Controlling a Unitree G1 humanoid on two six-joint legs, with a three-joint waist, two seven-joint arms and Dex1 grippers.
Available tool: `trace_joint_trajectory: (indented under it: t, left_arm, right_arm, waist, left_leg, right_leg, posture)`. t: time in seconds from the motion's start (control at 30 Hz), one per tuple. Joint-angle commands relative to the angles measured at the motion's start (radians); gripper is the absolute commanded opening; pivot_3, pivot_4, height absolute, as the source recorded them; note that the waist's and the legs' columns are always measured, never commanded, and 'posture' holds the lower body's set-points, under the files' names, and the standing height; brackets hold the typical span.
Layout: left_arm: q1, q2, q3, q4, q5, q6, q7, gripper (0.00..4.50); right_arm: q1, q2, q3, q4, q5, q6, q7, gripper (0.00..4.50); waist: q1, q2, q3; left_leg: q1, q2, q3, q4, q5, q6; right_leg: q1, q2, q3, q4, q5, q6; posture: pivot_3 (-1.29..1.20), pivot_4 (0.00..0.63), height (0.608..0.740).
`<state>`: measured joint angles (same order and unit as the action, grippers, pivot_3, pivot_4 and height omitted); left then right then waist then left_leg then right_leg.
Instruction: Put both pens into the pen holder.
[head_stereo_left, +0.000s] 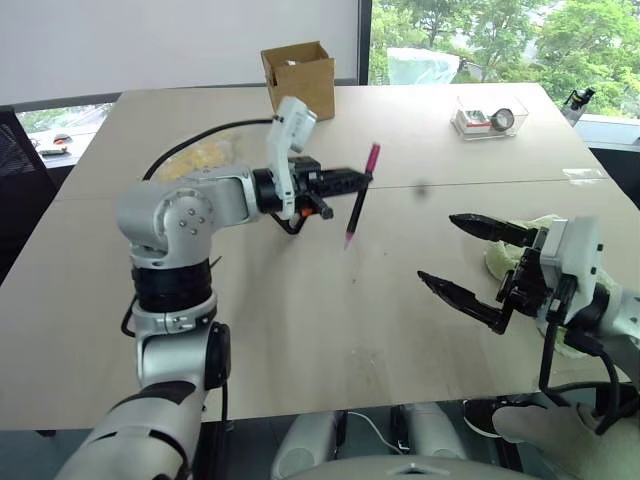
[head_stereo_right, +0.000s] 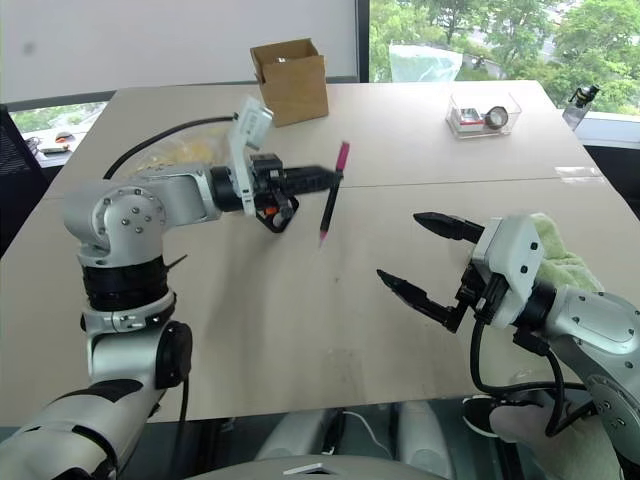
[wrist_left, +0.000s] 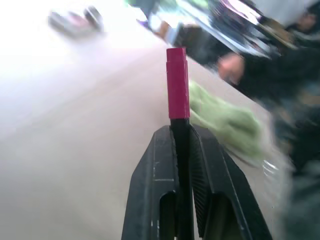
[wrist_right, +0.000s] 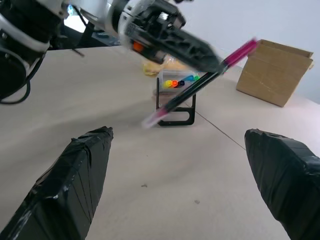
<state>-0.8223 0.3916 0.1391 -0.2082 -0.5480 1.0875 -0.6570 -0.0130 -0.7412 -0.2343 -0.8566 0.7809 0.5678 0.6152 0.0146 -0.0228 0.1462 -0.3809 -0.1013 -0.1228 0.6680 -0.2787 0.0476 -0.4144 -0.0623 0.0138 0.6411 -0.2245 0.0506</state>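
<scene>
From the head views we see the left gripper (head_stereo_left: 366, 180) raised above the table (head_stereo_left: 300, 330), its fingers clamped on the pink-capped pen (head_stereo_left: 360, 208), which hangs tilted with its cap up and its tip clear of the tabletop. The right gripper (head_stereo_right: 415, 256) hovers nearer us, jaws spread wide and holding nothing. A cardboard box (head_stereo_left: 299, 76) and a clear tray (head_stereo_left: 490, 115) sit at the far edge, and a green cloth (head_stereo_right: 558, 262) lies by the right arm.

The left wrist view shows the grip close up: both black fingers (wrist_left: 155, 195) pressed against the dark barrel, the magenta cap standing out beyond the tips.

The right wrist view adds the pen holder (wrist_right: 175, 102), a black frame on the table behind the held pen, with coloured marker ends in its clear part. We cannot make out a blue-capped pen.
</scene>
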Motion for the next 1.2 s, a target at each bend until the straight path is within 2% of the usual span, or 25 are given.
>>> trace_joint_trajectory:
  t: [0.03,0.13,0.2,0.27,0.43,0.67,1.07,1.2]
  left_arm:
    - [0.023,0.028,-0.090,-0.082,0.198,-0.458,0.007,0.08]
    - [0.055,0.065,-0.156,-0.054,0.358,-0.750,0.022,0.08]
    - [0.094,0.125,-0.208,-0.004,0.560,-0.973,0.120,0.08]
    - [0.131,0.152,-0.217,0.046,0.645,-1.112,0.166,0.08]
    - [0.174,0.149,-0.230,0.178,0.682,-1.303,0.191,0.08]
    - [0.199,0.137,-0.226,0.279,0.687,-1.395,0.187,0.08]
    - [0.311,0.212,-0.172,0.341,0.705,-1.436,0.204,0.08]
    - [0.327,0.200,-0.152,0.315,0.641,-1.437,0.182,1.63]
  right_arm:
    - [-0.030,-0.004,-0.023,-0.003,0.032,-0.008,-0.007,4.50]
    - [-0.041,-0.008,-0.026,0.007,0.039,-0.010,-0.005,4.50]
    - [-0.051,-0.005,-0.036,0.015,0.051,-0.014,-0.005,4.50]
    - [-0.060,-0.003,-0.043,0.023,0.060,-0.016,-0.007,4.50]
    - [-0.088,-0.009,-0.049,0.048,0.078,-0.016,-0.006,4.50]
    - [-0.103,-0.022,-0.062,0.059,0.094,-0.011,-0.007,4.50]
    - [-0.083,-0.032,-0.075,0.064,0.092,-0.017,-0.007,4.50]
    - [-0.090,-0.032,-0.061,0.079,0.077,-0.021,0.000,4.50]
  waist:
    - [0.002,0.000,0.000]
    - [0.005,0.000,0.000]
    - [0.005,0.000,0.000]
    - [0.003,0.000,0.000]
    - [0.006,0.000,0.000]
    - [0.004,0.000,0.000]
    - [0.001,0.000,0.000]
    - [0.003,0.000,0.000]
  left_leg:
    - [0.000,0.000,0.000,0.000,0.000,0.000]
    - [0.000,0.000,0.000,0.000,0.000,0.000]
    - [0.000,0.000,0.000,0.000,0.000,0.000]
    - [0.001,0.000,0.001,-0.001,0.000,0.000]
    - [0.000,0.000,0.001,-0.001,0.000,0.000]
    - [0.000,0.000,0.000,-0.001,0.000,0.001]
    - [0.000,0.000,0.000,-0.001,0.000,0.001]
    - [0.000,0.000,0.000,0.000,0.000,0.001]
  right_leg:
    - [0.000,0.000,0.000,0.000,0.000,0.000]
    - [0.000,0.000,0.000,-0.001,0.000,0.000]
    - [0.000,0.000,0.000,-0.001,0.000,0.000]
    - [0.000,0.000,0.001,-0.001,0.000,0.000]
    - [0.000,0.000,0.001,0.000,0.000,0.000]
    - [0.000,0.000,0.000,0.000,0.000,0.000]
    - [0.000,0.000,0.000,0.000,0.000,0.000]
    - [0.000,0.000,-0.001,0.000,0.000,0.000]
  posture:
    - [0.00,0.150,0.740]
    - [0.00,0.150,0.740]
    - [0.00,0.150,0.740]
    - [0.00,0.150,0.740]
    - [0.00,0.150,0.740]
    - [0.00,0.150,0.740]
    - [0.00,0.150,0.740]
    - [0.00,0.150,0.740]
